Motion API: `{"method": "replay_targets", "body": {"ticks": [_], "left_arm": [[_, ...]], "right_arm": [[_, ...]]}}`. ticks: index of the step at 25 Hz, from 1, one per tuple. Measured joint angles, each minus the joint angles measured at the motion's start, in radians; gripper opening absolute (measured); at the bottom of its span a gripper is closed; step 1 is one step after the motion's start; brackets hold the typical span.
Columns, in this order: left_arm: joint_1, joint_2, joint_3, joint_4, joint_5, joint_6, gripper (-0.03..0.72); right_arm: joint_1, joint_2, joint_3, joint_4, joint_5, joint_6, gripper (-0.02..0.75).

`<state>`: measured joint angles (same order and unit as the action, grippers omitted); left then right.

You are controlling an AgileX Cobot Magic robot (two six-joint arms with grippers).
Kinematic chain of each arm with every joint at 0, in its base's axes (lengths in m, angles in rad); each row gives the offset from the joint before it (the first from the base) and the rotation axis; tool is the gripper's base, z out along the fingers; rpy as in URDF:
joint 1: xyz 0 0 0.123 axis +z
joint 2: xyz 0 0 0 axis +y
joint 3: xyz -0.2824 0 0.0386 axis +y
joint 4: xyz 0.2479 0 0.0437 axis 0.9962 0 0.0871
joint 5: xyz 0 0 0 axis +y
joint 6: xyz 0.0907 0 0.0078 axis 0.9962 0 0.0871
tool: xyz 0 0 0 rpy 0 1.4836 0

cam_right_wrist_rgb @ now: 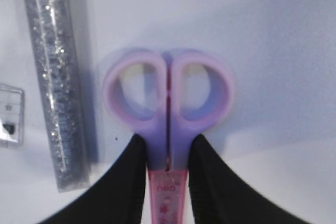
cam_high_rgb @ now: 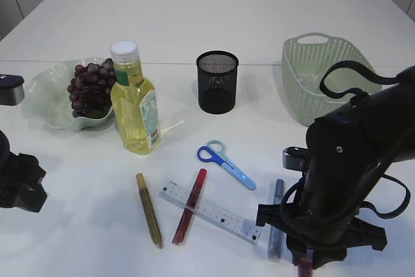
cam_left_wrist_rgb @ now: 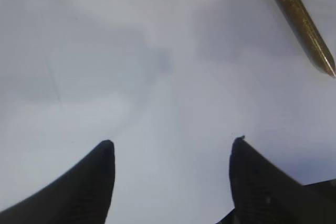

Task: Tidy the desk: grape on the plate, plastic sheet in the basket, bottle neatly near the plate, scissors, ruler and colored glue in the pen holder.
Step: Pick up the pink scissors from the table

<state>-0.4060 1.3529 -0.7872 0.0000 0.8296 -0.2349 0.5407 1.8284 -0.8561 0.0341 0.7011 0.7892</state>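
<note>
Scissors with purple handles [cam_right_wrist_rgb: 168, 98] lie on the white counter [cam_high_rgb: 194, 24] at the near right edge, and the right claw [cam_right_wrist_rgb: 167, 153] has its 2 black fingers [cam_right_wrist_rgb: 128, 182] pressed against the neck just below the finger loops, gripping the pair there. Just left of them in the right wrist view lies a silver glitter glue tube [cam_right_wrist_rgb: 55, 82], apart from the handles, with a corner of the clear ruler [cam_right_wrist_rgb: 10, 114] beyond it.

From the exterior view that ruler [cam_high_rgb: 211, 210] lies slanted across the front middle of the counter, a red glue tube [cam_high_rgb: 190, 205] crossing it and a gold glue tube [cam_high_rgb: 149, 209] lying to its left. A 2nd pair of scissors with blue handles [cam_high_rgb: 225, 163] rests just behind the ruler. Farther back stands the black mesh pen holder [cam_high_rgb: 217, 82], upright. A bottle of yellow liquid [cam_high_rgb: 135, 105] stands beside the pale green plate [cam_high_rgb: 42, 98], which carries the grapes [cam_high_rgb: 91, 89]. A green basket [cam_high_rgb: 318, 76] sits at the back right.

The left claw [cam_left_wrist_rgb: 170, 156] hovers over bare counter at the left with its fingers well apart and nothing between them; the gold tube's tip shows at the upper right of its view.
</note>
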Motion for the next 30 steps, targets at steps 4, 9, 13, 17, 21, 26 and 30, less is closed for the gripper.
{"method": "replay_targets", "body": {"ticks": [4,9,13,17,21,26,30], "left_arm": [[0.0,0.0,0.0,0.0,0.0,0.0,0.498],[0.0,0.0,0.0,0.0,0.0,0.0,0.498],[0.0,0.0,0.0,0.0,0.0,0.0,0.498],[0.0,0.0,0.0,0.0,0.0,0.0,0.498],[0.0,0.0,0.0,0.0,0.0,0.0,0.498],[0.0,0.0,0.0,0.0,0.0,0.0,0.498],[0.0,0.0,0.0,0.0,0.002,0.0,0.498]], "right_arm": [[0.0,0.0,0.0,0.0,0.0,-0.002,0.213],[0.0,-0.004,0.0,-0.006,0.005,-0.014,0.213],[0.0,-0.012,0.006,-0.012,0.019,-0.03,0.213],[0.0,-0.037,0.008,-0.012,0.021,-0.051,0.212],[0.0,-0.072,-0.005,0.013,0.017,-0.086,0.212],[-0.019,-0.116,-0.056,0.126,-0.009,-0.175,0.212],[-0.053,-0.145,-0.11,0.197,-0.015,-0.251,0.212]]}}
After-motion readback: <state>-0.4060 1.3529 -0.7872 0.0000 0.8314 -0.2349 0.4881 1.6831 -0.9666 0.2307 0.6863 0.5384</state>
